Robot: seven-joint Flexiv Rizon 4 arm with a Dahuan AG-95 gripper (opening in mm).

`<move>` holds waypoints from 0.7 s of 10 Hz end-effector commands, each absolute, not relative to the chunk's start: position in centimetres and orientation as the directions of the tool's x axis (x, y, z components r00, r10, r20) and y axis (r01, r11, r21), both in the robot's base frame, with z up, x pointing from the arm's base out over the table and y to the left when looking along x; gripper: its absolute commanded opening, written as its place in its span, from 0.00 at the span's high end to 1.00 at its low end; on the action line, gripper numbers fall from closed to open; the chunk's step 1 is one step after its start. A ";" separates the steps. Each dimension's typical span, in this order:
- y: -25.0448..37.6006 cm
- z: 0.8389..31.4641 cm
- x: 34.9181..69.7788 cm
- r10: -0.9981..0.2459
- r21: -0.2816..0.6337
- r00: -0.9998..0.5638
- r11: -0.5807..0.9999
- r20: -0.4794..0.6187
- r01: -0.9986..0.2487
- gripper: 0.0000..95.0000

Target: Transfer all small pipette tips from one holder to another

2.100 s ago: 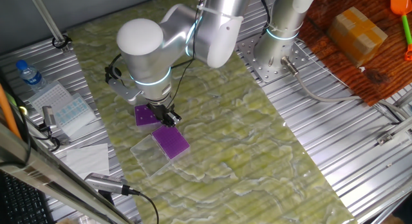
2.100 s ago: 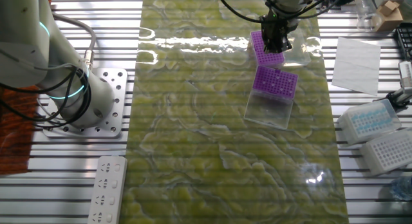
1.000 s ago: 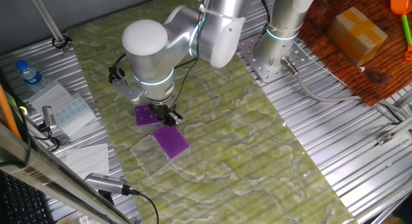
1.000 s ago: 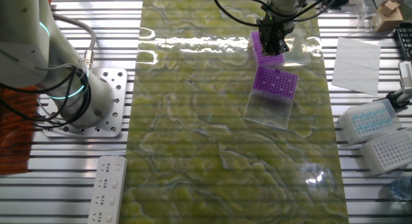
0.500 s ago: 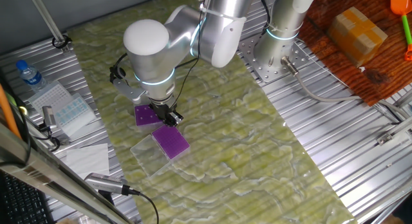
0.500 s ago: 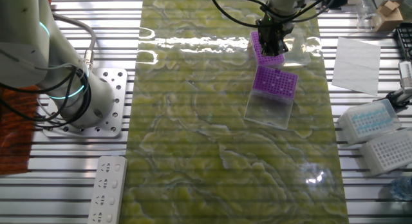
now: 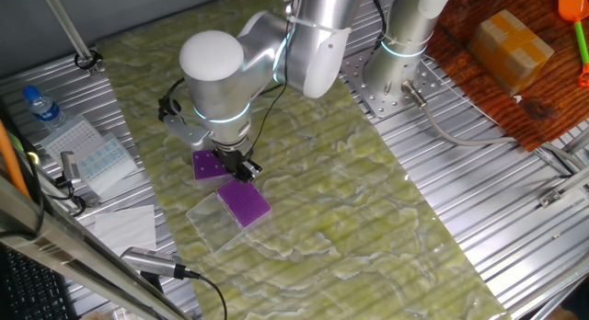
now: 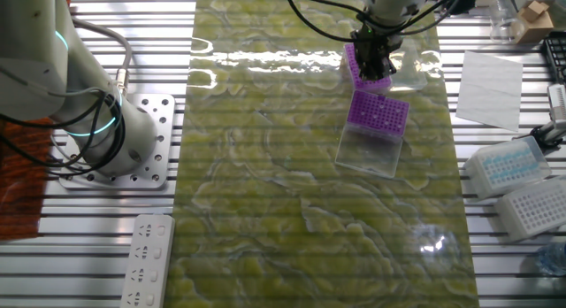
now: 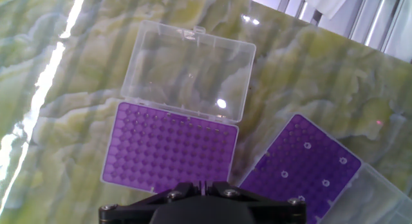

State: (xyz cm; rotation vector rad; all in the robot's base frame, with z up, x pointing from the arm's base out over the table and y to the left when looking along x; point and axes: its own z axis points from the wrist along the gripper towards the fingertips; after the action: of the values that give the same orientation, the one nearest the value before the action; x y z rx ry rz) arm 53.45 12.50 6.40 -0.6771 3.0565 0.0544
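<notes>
looks like barely started: tips (image 9: 306, 146) all sit in the right rack (image 9: 301, 170), left rack (image 9: 168, 149) empty, gripper (image 8: 375, 67) hovering above, can't tell if it's clenched

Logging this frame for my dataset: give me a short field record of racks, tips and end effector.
empty rack: purple, no tips seen, clear lid open flat
second rack: purple, a few scattered small pipette tips
end effector: low over the racks, jaw state unclear
surface: green mat

Small pipette tips (image 9: 306, 146) sit in right rack (image 9: 302, 169).
</notes>
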 end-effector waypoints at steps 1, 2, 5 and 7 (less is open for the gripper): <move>12.4 6.5 53.5 -0.454 0.014 -0.891 0.891 -0.015 -0.455 0.60; 11.7 6.9 53.4 -0.471 -0.003 -0.882 0.882 -0.003 -0.471 0.60; 7.9 7.2 52.5 -0.529 0.002 -0.848 0.848 -0.002 -0.529 0.60; 7.1 6.9 52.2 -0.534 0.000 -0.846 0.846 -0.007 -0.534 0.80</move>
State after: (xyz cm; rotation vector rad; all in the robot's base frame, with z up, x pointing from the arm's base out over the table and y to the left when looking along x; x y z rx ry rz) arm 52.08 6.84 6.90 -0.8793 3.0078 0.0085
